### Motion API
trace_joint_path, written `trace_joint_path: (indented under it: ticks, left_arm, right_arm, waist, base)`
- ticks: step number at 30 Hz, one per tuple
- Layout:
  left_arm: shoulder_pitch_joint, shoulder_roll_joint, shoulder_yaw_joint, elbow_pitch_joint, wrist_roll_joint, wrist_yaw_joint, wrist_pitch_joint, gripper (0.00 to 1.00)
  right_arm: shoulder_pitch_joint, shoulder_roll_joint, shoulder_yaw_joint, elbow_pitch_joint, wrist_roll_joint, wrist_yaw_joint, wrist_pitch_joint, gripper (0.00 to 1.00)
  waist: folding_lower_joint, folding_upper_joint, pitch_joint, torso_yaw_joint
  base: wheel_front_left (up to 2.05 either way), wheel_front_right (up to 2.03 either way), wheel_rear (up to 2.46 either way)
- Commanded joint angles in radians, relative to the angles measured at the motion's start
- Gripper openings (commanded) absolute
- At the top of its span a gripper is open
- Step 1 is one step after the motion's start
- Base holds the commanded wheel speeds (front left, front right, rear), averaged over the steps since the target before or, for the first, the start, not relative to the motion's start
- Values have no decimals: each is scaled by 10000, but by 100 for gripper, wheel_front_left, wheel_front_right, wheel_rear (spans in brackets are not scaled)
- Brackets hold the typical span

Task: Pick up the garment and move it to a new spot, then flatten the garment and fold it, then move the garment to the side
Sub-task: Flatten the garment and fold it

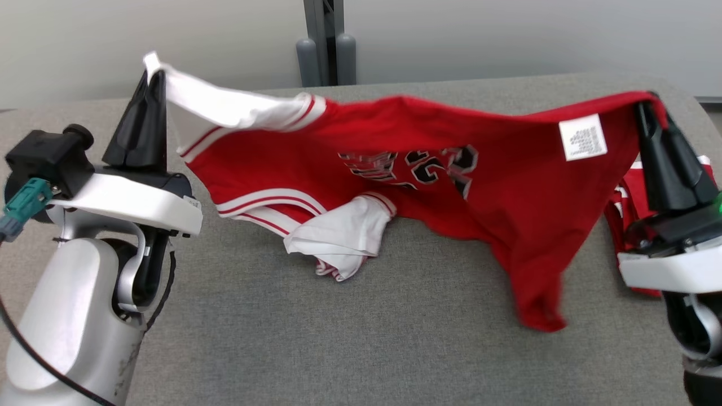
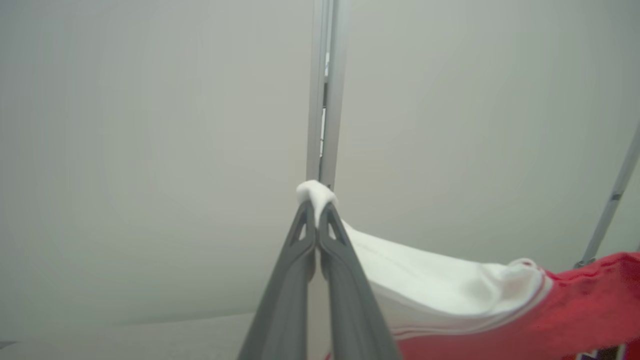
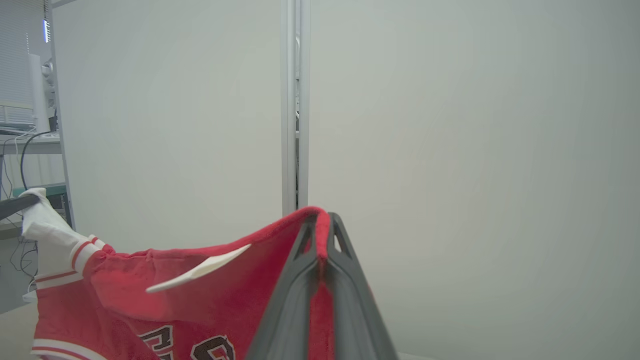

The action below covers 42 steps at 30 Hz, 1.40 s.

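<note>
The garment (image 1: 479, 169), a red jersey with white sleeves, striped trim, a black number print and a small white label (image 1: 582, 137), hangs stretched between my two grippers above the grey table (image 1: 338, 338). My left gripper (image 1: 153, 70) is shut on the tip of a white sleeve (image 2: 315, 192). My right gripper (image 1: 648, 104) is shut on the red hem (image 3: 320, 225) at the far right. The other white sleeve (image 1: 344, 234) and a red corner (image 1: 541, 316) sag down onto the table.
More red cloth with white trim (image 1: 626, 208) lies on the table behind my right gripper. A grey post (image 1: 327, 39) stands against the pale wall beyond the table's far edge. A desk with cables (image 3: 25, 145) stands off to the left in the right wrist view.
</note>
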Motion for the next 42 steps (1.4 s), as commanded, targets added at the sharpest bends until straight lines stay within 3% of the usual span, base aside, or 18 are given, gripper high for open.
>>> trace_joint_path:
  ticks: [1, 11, 22, 31, 37, 42]
  left_arm:
    - [112, 148, 61, -750, 136, 211, 73, 0]
    - [-409, 459, 409, -4941, 665, 994, 416, 0]
    - [-864, 771, 259, -6560, 1018, 1176, 1214, 0]
    - [-2266, 748, -170, -4959, 947, 747, 1734, 0]
    - [-4646, 307, -595, -2056, 680, 142, 2066, 0]
    - [-7439, -34, -655, 1499, 945, -257, 1387, 0]
  right_arm:
    - [-238, -99, -142, -187, 10, 4, 69, 0]
    - [-1340, -421, -641, -1016, 249, 4, 413, 0]
    - [-1474, -480, -1016, -1322, 526, 4, 831, 0]
    - [-2891, -791, -175, 240, 1204, 5, 1014, 0]
    - [-5131, -1120, 541, 2503, 1851, 5, 1086, 0]
    - [-7911, -1079, 1597, 4983, 2301, 5, 625, 0]
  waist:
    - [0, 0, -212, 50]
    - [0, 0, -649, 246]
    - [0, 0, -537, 281]
    - [0, 0, 65, 234]
    - [0, 0, 813, 291]
    - [0, 0, 1451, 127]
  base:
    - [0, 0, 0]
    - [0, 0, 0]
    - [0, 0, 0]
    - [0, 0, 0]
    - [0, 0, 0]
    - [0, 0, 0]
